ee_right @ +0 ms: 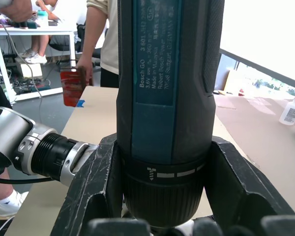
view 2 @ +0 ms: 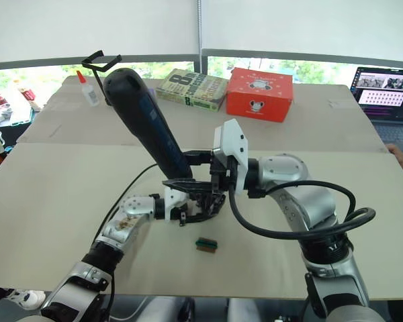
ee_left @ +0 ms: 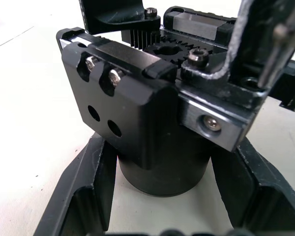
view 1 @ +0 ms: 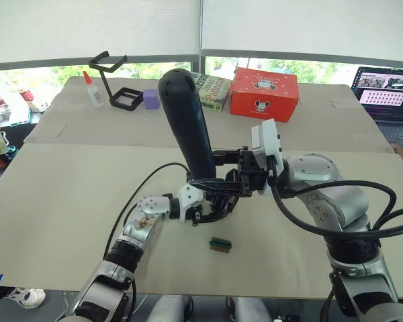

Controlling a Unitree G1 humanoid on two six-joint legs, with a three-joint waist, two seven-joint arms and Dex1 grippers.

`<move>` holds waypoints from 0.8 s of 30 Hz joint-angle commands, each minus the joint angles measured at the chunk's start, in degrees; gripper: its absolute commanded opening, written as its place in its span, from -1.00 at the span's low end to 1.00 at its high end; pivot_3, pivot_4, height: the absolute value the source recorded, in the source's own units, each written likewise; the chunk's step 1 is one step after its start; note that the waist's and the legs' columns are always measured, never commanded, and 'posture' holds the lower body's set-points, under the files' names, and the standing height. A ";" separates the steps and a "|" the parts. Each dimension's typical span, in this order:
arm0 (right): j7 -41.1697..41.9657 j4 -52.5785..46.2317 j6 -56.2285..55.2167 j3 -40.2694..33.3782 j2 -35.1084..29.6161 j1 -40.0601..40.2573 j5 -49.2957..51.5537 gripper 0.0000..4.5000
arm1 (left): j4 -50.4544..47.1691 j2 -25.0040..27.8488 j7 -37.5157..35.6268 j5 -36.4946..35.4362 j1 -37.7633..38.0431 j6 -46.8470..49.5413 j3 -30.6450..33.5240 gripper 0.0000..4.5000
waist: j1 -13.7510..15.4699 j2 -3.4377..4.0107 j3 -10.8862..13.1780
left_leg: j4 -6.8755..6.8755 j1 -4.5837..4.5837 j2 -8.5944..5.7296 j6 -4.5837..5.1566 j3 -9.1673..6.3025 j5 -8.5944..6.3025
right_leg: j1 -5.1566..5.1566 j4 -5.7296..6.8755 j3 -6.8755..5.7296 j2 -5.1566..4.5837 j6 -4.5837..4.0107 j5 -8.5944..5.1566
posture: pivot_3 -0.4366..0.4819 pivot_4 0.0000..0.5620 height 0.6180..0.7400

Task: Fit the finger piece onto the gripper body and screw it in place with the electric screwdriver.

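I am gripping the electric screwdriver [view 1: 188, 121], a long thick black cylinder with a rounded top and a blue label panel, in my right gripper [ee_right: 162, 196], whose fingers are pressing against both sides of its collar; it is standing tilted above the middle of the table [view 1: 67, 201], bit end down over the gripper body [ee_left: 137, 113]. My left gripper [ee_left: 162, 196] is pinching that chunky black mechanism by its round base, with screws and gear teeth showing on its top.
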 commanded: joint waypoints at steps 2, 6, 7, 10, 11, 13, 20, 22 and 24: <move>0.21 -1.76 -1.50 -1.35 0.25 -1.94 0.84 -0.15 | -2.31 0.54 -0.34 -0.63 0.18 -0.04 0.45 0.02 | 0.00 0.00 0.00 | 0.00 0.00 0.00 0.00 0.00 0.00 | 0.00 0.00 -0.01 0.00 0.00 0.00 | -0.05 -0.47 1.00; 0.51 -1.65 -1.41 -1.29 -0.02 -1.72 0.62 -0.15 | -2.27 0.53 -0.41 -0.66 0.11 0.00 0.46 0.02 | 0.00 0.00 0.00 | 0.00 0.00 0.00 0.00 0.00 0.00 | 0.00 0.00 -0.01 0.00 0.00 0.00 | -0.05 -0.47 1.00; 0.52 -1.63 -1.42 -1.29 -0.05 -1.56 0.57 -0.15 | -2.24 0.53 -0.41 -0.66 0.10 0.00 0.46 0.02 | 0.00 0.00 0.00 | 0.00 0.00 0.00 0.00 0.00 0.00 | 0.00 0.00 0.00 0.00 0.00 0.00 | -0.05 -0.47 1.00; 0.37 -1.68 -1.43 -1.26 0.04 -1.19 0.49 -0.15 | -2.26 0.58 -0.45 -0.64 0.09 0.05 0.44 0.02 | 0.00 0.00 0.00 | 0.00 0.00 0.00 0.00 0.00 0.00 | 0.00 0.00 0.00 0.00 0.00 0.00 | -0.05 -0.47 1.00; 0.36 -1.69 -1.48 -1.21 0.10 -1.09 0.41 -0.15 | -2.28 0.60 -0.46 -0.64 0.06 0.11 0.45 0.02 | 0.00 0.00 0.00 | 0.00 0.00 0.00 0.00 0.00 0.00 | 0.00 0.00 0.00 0.00 0.00 0.00 | -0.05 -0.47 1.00; 0.28 -1.67 -1.62 -1.12 0.31 -0.89 0.22 -0.15 | -2.25 0.61 -0.47 -0.65 -0.01 0.14 0.47 0.02 | 0.00 0.00 0.00 | 0.00 0.00 0.00 0.00 0.00 0.00 | 0.00 0.01 -0.01 0.00 0.00 0.00 | -0.05 -0.47 1.00; 0.27 -1.32 -2.03 -0.78 0.78 -0.15 -0.30 -0.15 | -2.14 0.65 -0.43 -0.66 -0.08 0.22 0.54 0.02 | 0.00 0.00 0.00 | 0.00 0.00 0.00 0.00 0.00 0.00 | 0.00 0.01 0.00 0.00 0.00 0.00 | -0.05 -0.47 1.00; 0.28 -1.40 -1.96 -0.79 0.78 0.02 -0.27 -0.15 | -2.19 0.66 -0.41 -0.66 -0.04 0.26 0.55 0.02 | -0.01 0.00 0.00 | 0.00 0.00 0.00 0.00 0.00 0.00 | 0.00 0.01 0.00 0.00 0.00 0.00 | -0.05 -0.47 1.00; 0.27 -1.43 -2.02 -0.74 0.82 0.17 -0.32 -0.15 | -2.33 0.73 -0.44 -0.67 0.09 0.25 0.53 0.02 | -0.01 0.00 0.00 | 0.00 0.00 0.00 0.00 0.00 0.00 | 0.00 0.01 0.00 0.01 0.00 0.00 | -0.05 -0.47 1.00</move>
